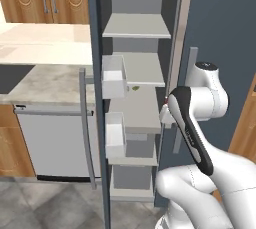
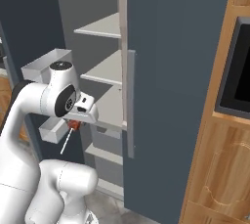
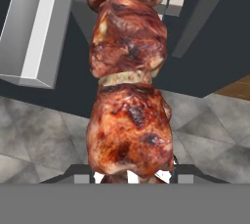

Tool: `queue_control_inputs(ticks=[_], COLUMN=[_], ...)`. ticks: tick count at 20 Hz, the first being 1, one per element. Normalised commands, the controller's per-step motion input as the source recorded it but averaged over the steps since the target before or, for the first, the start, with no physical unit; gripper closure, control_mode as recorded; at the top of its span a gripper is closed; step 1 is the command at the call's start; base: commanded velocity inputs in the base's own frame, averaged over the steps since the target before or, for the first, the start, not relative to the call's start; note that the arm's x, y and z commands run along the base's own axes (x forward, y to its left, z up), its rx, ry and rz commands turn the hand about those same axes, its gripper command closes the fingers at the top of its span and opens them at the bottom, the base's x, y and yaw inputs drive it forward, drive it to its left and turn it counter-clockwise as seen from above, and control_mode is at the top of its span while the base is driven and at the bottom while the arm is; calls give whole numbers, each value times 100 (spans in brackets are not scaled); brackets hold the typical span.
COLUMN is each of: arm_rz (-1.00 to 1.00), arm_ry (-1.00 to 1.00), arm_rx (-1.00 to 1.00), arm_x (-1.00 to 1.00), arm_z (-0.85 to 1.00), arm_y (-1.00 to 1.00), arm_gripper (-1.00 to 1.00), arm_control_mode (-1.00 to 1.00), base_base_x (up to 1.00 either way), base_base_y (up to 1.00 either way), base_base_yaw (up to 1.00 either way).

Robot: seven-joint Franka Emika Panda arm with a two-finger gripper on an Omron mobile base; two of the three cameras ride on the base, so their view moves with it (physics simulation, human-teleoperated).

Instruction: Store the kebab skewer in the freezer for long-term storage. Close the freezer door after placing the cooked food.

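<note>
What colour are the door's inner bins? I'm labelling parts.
White bins, clearest in the left base view.

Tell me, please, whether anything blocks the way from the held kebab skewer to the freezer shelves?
Nothing visible does. The freezer door stands open, and the gripper holds the kebab skewer just in front of the grey shelves of the freezer.

1. No readable text, label, brand, number or sign shows anywhere.
2. The tall dark slate-grey freezer, its grey inner shelves and the white bins carry no lettering.
</note>
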Motion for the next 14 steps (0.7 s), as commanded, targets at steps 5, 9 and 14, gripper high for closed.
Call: queue_control_inputs(ticks=[5, 9, 14], arm_rz=[0, 0, 0], arm_ry=[0, 0, 0], arm_rx=[0, 0, 0], arm_x=[0, 0, 0], arm_z=[0, 0, 0], arm_y=[0, 0, 0], arm_gripper=[100, 100, 100], arm_control_mode=[100, 100, 100], base_base_x=[9, 10, 10], base_base_y=[17, 22, 31], base_base_yaw=[0, 0, 3])
